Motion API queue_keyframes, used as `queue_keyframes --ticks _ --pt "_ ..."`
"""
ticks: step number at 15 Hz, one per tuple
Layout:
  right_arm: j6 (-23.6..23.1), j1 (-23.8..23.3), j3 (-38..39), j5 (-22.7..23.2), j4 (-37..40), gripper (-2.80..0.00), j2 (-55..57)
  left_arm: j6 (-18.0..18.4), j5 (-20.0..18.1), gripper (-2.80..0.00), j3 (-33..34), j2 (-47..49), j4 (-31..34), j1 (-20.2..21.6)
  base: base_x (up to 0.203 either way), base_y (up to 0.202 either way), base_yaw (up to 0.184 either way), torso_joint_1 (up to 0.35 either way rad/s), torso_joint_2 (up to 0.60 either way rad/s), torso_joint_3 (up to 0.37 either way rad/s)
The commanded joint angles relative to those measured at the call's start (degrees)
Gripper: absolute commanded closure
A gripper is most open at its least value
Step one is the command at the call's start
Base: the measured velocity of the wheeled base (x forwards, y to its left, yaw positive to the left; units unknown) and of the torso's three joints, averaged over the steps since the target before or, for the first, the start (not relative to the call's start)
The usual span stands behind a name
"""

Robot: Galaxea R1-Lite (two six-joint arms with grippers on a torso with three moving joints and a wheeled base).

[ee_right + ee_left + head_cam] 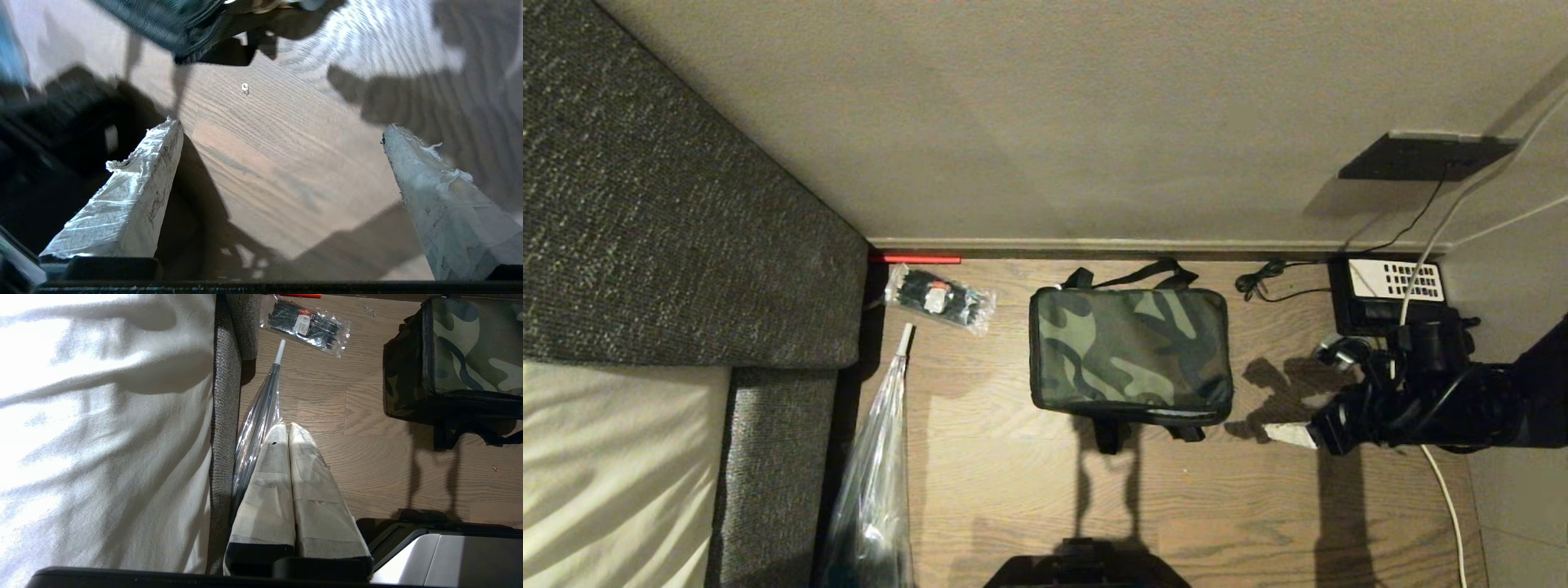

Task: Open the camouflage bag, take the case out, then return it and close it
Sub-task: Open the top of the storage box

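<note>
On the floor, camouflage bag zipped; tie packet and umbrella left, phone right. Right gripper jaws wide, empty; left gripper jaws closed.

No lettering is legible anywhere; the red-and-white label on the clear plastic packet of black ties is too small to read.

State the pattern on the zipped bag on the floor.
Green, brown and black camouflage on the camouflage bag, clearest in the head view.

Probably bedroom: bed, wood floor
</note>
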Motion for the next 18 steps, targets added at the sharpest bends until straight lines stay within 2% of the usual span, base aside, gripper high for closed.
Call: queue_keyframes --ticks 1,3,5,7,8,11,13,16,18 --pt "-2.9 -0.1 0.8 1.7 -3.2 -2.8 3.6 0.0 0.1 0.0 0.0 0.1 0.0 0.0 0.0 0.0 0.0 0.0 0.0 0.0" --pt "-3.4 0.1 1.0 4.9 -9.7 -2.8 7.0 0.0 0.0 0.0 0.1 0.1 0.0 0.0 0.0 0.0 0.0 0.0 0.0 0.0" --pt "-6.9 0.1 1.2 5.4 -13.3 -2.8 8.6 0.0 0.0 0.0 0.1 0.1 0.0 0.0 0.0 0.0 0.0 0.0 0.0 0.0" --pt "-8.2 0.0 1.1 6.8 -14.6 -2.8 10.3 0.0 0.0 0.0 0.1 0.0 0.0 0.0 0.0 0.0 0.0 0.0 0.0 0.0" --pt "-7.7 -0.1 0.8 9.8 -15.2 -2.8 10.8 0.0 0.0 0.0 0.0 0.0 0.0 0.0 0.0 0.0 0.0 0.0 0.0 0.0" --pt "-8.7 0.1 0.4 12.8 -16.4 -2.8 13.5 0.0 0.0 0.0 0.1 0.1 0.0 0.0 0.0 0.0 0.0 0.0 0.0 0.0" --pt "-7.4 0.0 -2.8 17.1 -17.3 -2.8 15.1 0.0 0.0 0.0 0.1 0.1 0.0 0.0 0.0 0.0 0.0 0.0 0.0 0.0" --pt "-6.9 -1.0 -6.9 20.7 -17.6 -2.8 17.9 0.0 0.0 0.0 0.0 0.1 0.0 0.0 0.0 0.0 0.0 0.0 0.0 0.0" --pt "-7.4 -1.7 -9.9 21.3 -17.7 -2.8 19.4 0.0 0.0 0.0 0.0 0.1 0.0 0.0 0.0 0.0 0.0 0.0 0.0 0.0"
